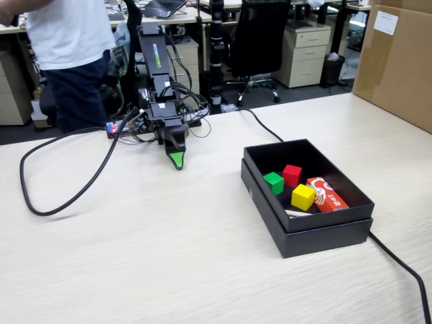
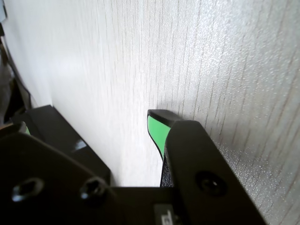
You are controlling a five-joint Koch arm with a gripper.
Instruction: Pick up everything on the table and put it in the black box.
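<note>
The green cube (image 1: 273, 182) lies inside the black box (image 1: 317, 233), near its left wall, with a red cube (image 1: 291, 175) and a yellow cube (image 1: 303, 196) beside it. The box stands right of centre on the table (image 1: 169, 256). My gripper (image 1: 177, 162) hangs tip-down just above the tabletop, well left of the box and close to the arm's base. In the wrist view the gripper (image 2: 93, 123) is open: a green-padded fingertip (image 2: 157, 129) shows at the right and the other jaw at the left, with bare table and part of the black box between them.
A red and white packet (image 1: 327, 194) also lies in the box. Black cables loop over the table at the left (image 1: 40, 202) and run past the box's right side (image 1: 398, 260). A big brown carton (image 1: 398, 61) stands at the far right. A person (image 1: 71, 54) stands behind the table.
</note>
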